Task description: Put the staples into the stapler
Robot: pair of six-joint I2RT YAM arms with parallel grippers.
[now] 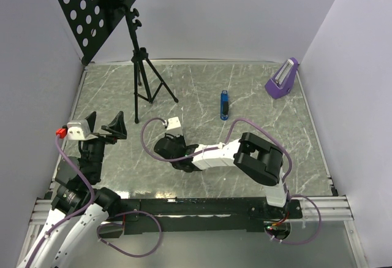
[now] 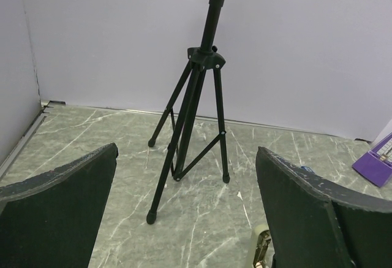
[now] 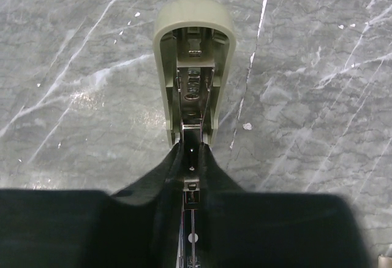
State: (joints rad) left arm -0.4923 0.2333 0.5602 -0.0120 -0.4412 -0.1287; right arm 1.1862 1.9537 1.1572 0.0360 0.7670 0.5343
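A pale green stapler lies flipped open on the marble table, its cover stretched flat away from me and the metal magazine showing. My right gripper is shut on the magazine rail, low over the table. In the top view the right gripper sits left of centre, with its white camera mount just beyond it. My left gripper is open and empty at the left; its view shows a bit of the stapler by the right finger. The staples box and the grey tray piece are not in view.
A black music stand tripod stands at the back left, and it also shows in the left wrist view. A blue object lies at mid-back. A purple metronome stands at the back right. Walls enclose the table.
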